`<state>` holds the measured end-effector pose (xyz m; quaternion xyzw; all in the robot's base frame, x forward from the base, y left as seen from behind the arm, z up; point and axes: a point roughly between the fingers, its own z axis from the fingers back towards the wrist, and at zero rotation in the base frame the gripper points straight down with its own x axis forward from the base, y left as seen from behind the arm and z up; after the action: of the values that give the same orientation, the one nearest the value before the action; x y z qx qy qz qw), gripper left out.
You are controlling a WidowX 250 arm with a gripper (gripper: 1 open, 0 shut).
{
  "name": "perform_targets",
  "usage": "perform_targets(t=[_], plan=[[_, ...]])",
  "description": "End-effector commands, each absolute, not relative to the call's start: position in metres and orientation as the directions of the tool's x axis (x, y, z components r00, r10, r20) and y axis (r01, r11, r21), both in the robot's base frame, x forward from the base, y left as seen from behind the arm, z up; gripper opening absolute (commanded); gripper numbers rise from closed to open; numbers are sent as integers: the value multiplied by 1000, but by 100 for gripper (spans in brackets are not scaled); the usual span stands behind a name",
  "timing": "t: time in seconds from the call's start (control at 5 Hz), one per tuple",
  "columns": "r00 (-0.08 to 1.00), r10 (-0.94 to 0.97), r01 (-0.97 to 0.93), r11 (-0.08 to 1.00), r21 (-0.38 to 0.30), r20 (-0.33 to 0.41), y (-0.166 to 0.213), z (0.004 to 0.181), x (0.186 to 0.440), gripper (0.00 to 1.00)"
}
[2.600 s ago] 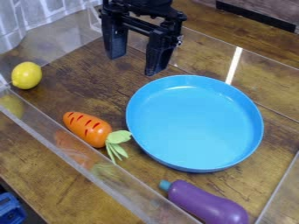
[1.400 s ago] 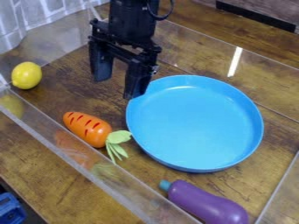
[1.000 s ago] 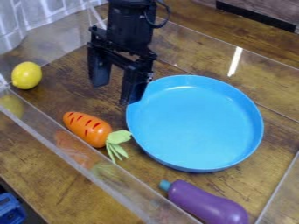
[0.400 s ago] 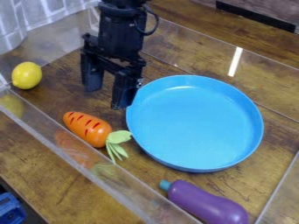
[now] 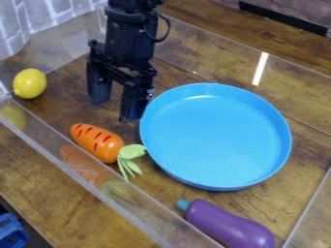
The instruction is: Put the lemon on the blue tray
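The lemon (image 5: 29, 83), small and bright yellow, lies at the far left against the clear wall. The blue tray (image 5: 258, 165), a big round plate with a raised rim, fills the centre right and holds nothing. My gripper (image 5: 115, 105) hangs between the two, pointing down, just off the tray's left rim. Its two black fingers (image 5: 99, 85) stand well apart, open, with nothing between them. The lemon is a good way to the left of the gripper.
An orange carrot (image 5: 97, 141) with green leaves lies just below the gripper, left of the tray. A purple eggplant (image 5: 230, 227) rests at the bottom right. Clear plastic walls (image 5: 52, 145) ring the wooden table.
The gripper has come down from the top and moved left, from above the tray's upper left rim to a spot beside it. Its fingers stayed open. Nothing else moved.
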<state>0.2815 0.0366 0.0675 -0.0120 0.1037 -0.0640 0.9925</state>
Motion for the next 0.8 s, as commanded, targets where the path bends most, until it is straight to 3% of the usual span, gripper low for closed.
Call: perform_targets(t=[0.0, 0.6], plan=[[978, -120, 116, 993, -31, -172, 43, 71, 287, 100], [978, -126, 121, 992, -36, -166, 47, 63, 291, 100]])
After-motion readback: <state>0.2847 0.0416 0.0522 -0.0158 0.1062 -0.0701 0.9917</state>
